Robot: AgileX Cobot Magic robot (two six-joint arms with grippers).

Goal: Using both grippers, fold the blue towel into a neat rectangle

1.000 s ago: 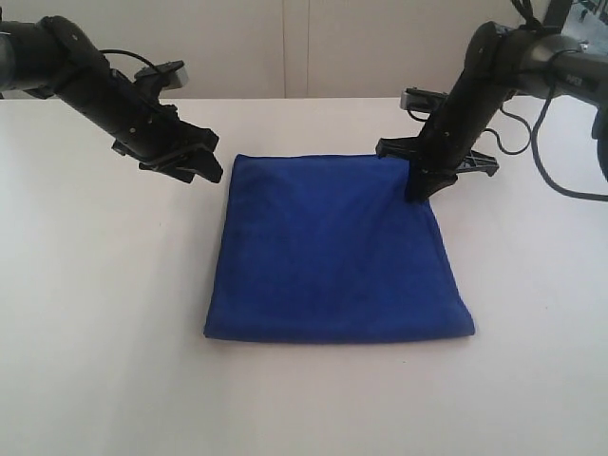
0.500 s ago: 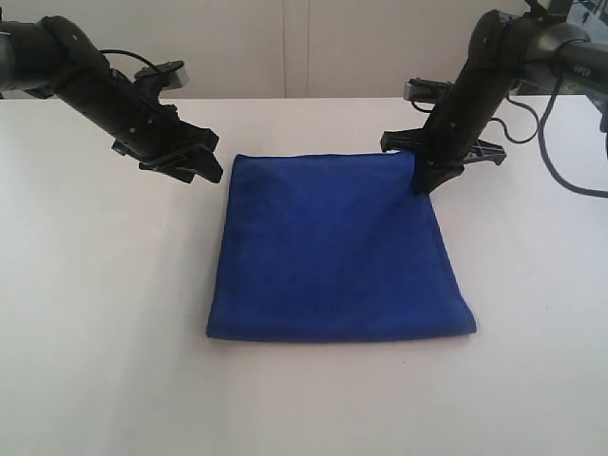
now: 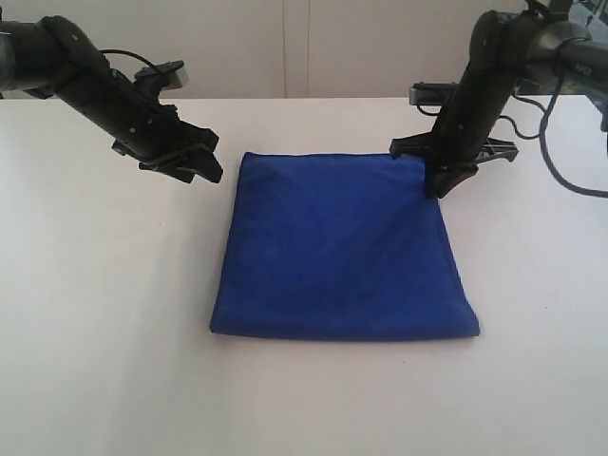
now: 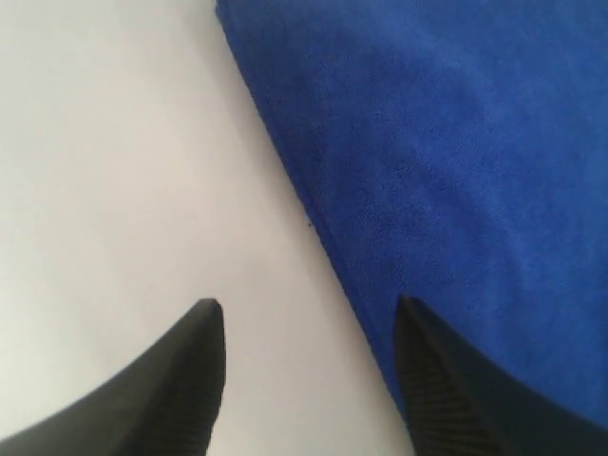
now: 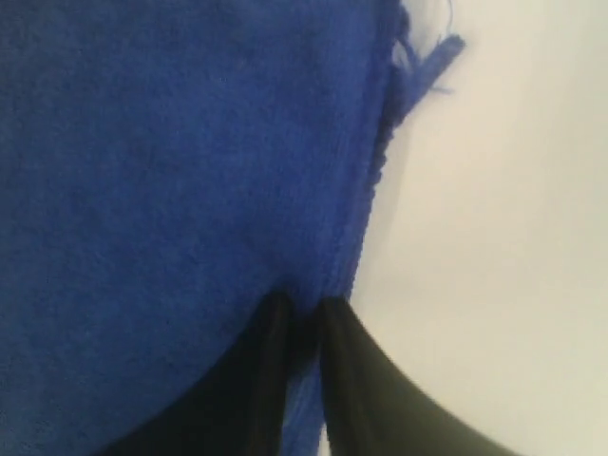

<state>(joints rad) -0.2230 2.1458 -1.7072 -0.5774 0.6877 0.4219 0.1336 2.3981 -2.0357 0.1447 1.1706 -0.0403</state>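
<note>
My right gripper (image 5: 300,309) pinches blue towel (image 3: 342,247) edge thinly; lift may slip it. Left gripper (image 4: 306,306) spread, edge between fingers, ungripped; one-sided pull skews fold.

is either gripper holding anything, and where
The right gripper pinches the blue towel at its edge near the far right corner; the left gripper is open and empty.

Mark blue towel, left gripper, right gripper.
blue towel (image 3: 342,252): exterior view, middle of its top face.
left gripper (image 4: 306,309): left wrist view, gap midway between open fingertips.
right gripper (image 5: 302,306): right wrist view, between fingertips pinching towel edge.
</note>
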